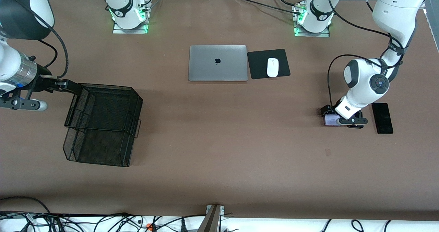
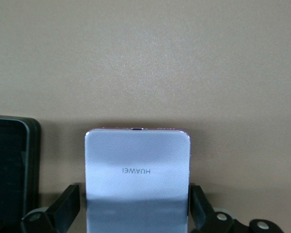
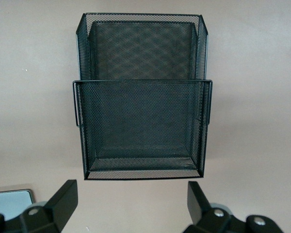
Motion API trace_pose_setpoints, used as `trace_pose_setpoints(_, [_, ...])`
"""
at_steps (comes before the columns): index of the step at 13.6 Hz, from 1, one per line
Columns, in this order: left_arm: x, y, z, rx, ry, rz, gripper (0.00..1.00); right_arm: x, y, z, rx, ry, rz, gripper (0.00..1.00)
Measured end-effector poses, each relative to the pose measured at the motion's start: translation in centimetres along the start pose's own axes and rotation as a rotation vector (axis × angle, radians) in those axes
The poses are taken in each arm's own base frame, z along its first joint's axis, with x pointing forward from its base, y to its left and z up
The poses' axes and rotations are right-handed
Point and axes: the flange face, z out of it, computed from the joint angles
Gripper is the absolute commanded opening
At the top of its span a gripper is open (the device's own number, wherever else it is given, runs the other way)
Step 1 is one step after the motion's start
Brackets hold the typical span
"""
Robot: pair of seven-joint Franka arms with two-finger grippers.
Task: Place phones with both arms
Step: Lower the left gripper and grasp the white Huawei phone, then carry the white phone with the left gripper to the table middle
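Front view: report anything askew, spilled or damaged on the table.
Nothing stands out. The black wire-mesh two-tier tray sits intact, and the silver closed laptop and white mouse lie square. The left tool straddles the pale lilac-white phone; the long black rectangular phone lies flat beside it.

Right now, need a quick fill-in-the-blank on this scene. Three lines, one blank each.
The left claw is down at the lilac-white phone marked ___. The right claw, by the mesh basket, is ___. The white mouse lies on a black ___.
Missing words: HUAWEI; open; pad.
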Motion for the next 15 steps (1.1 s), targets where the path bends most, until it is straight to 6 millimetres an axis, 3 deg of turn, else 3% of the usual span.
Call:
trace_pose_setpoints(2, [0.0, 0.2, 0.3, 0.000, 0.006, -0.016, 0.69, 0.0, 0.0, 0.0, 0.000, 0.000, 0.000, 1.00])
trace_pose_setpoints(4, [0.2, 0.2, 0.0, 0.000, 0.012, -0.032, 0.25, 0.0, 0.0, 0.0, 0.000, 0.000, 0.000, 1.00])
trace_pose_setpoints(6, [0.2, 0.5, -0.2, -0.002, 0.015, -0.035, 0.02, 0.0, 0.0, 0.0, 0.000, 0.000, 0.000, 1.00])
trace_pose_setpoints(11, [0.9, 1.0, -0.5, -0.005, -0.016, -0.037, 0.00, 0.0, 0.0, 0.0, 0.000, -0.001, 0.000, 1.00])
trace_pose_setpoints(15, [5.0, 4.9, -4.5, -0.001, -0.090, -0.056, 0.00, 0.0, 0.0, 0.0, 0.000, -0.001, 0.000, 1.00])
